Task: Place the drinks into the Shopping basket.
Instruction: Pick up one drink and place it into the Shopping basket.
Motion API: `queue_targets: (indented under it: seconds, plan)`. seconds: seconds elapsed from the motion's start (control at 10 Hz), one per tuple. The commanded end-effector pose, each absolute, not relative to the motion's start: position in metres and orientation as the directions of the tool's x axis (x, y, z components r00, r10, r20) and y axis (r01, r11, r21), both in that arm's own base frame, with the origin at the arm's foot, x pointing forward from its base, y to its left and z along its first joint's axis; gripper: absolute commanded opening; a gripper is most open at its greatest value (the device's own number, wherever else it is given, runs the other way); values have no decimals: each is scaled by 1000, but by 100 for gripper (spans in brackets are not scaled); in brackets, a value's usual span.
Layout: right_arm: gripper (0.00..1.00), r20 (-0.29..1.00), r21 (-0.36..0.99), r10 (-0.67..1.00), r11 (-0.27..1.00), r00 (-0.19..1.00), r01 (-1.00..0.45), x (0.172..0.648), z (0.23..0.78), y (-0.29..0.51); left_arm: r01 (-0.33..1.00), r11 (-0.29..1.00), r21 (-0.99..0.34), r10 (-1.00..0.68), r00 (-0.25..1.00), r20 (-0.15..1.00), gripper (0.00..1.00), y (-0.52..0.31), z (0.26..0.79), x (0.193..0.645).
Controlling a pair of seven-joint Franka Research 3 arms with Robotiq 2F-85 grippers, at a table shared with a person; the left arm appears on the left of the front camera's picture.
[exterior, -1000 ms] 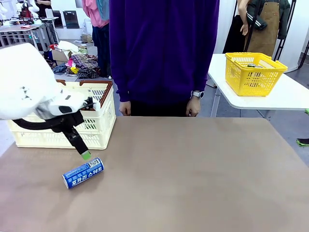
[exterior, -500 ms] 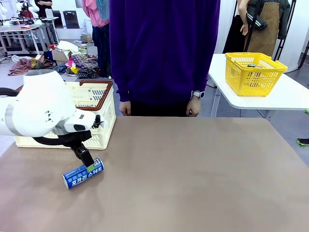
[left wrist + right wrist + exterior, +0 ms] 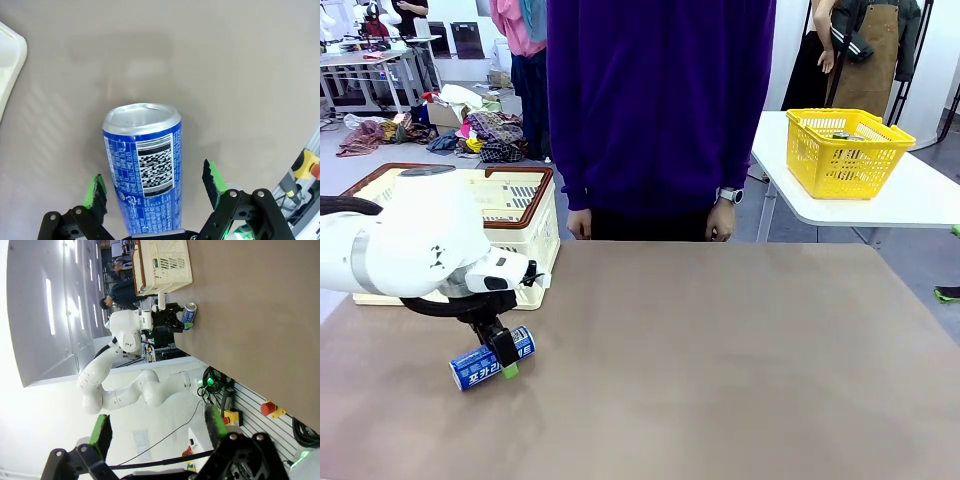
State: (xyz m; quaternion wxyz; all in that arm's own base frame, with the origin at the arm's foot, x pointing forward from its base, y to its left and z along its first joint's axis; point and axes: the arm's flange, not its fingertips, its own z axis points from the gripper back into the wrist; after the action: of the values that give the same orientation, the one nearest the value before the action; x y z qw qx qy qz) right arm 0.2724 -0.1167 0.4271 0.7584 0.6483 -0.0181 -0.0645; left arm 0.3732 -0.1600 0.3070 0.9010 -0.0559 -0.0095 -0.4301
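Note:
A blue drink can [image 3: 470, 371] with white Korean lettering lies on its side on the brown table, front left. My left gripper [image 3: 498, 352] has come down over it. In the left wrist view the can [image 3: 142, 165] lies between the open green pads [image 3: 95, 192], silver top pointing away, with gaps on both sides. The cream Shopping basket [image 3: 532, 222] with its brown rim stands just behind, at the table's left edge. My right gripper [image 3: 159, 427] is open and holds nothing, high off the table; its view shows the can [image 3: 189, 313] and the basket [image 3: 165, 262] far off.
A person in a purple top [image 3: 660, 110] stands at the far edge, hands [image 3: 580, 224] down at the sides. A yellow mesh basket [image 3: 848, 152] sits on a white side table at the right. The brown tabletop [image 3: 720, 360] stretches bare to the right.
My left arm has come straight down from just above, so the open fingers now straddle the blue can. The can has stayed in place.

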Motion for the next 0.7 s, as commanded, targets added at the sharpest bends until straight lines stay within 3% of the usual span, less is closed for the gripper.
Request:
queue_targets:
  seconds: [0.0, 0.1, 0.2, 0.3, 0.6]
  plan:
    - [100, -66, 987, -128, 134, 990, 83, 272, 431, -116, 776, 622, -101, -775, 629, 64, 100, -146, 293, 334]
    - [100, -66, 987, -128, 134, 990, 83, 272, 431, -116, 777, 621, -107, -777, 627, 45, 100, -149, 287, 330]
    - [100, -66, 987, -128, 134, 990, 83, 272, 431, -116, 775, 623, -106, -778, 628, 26, 40, -149, 283, 329]
    - [100, -66, 987, -128, 134, 990, 83, 272, 431, -116, 774, 623, -112, -778, 628, 8, 0, -149, 280, 329]
    - [100, -66, 987, -128, 134, 990, 83, 272, 431, -116, 774, 625, -104, -778, 629, 3, 0, -148, 278, 327]
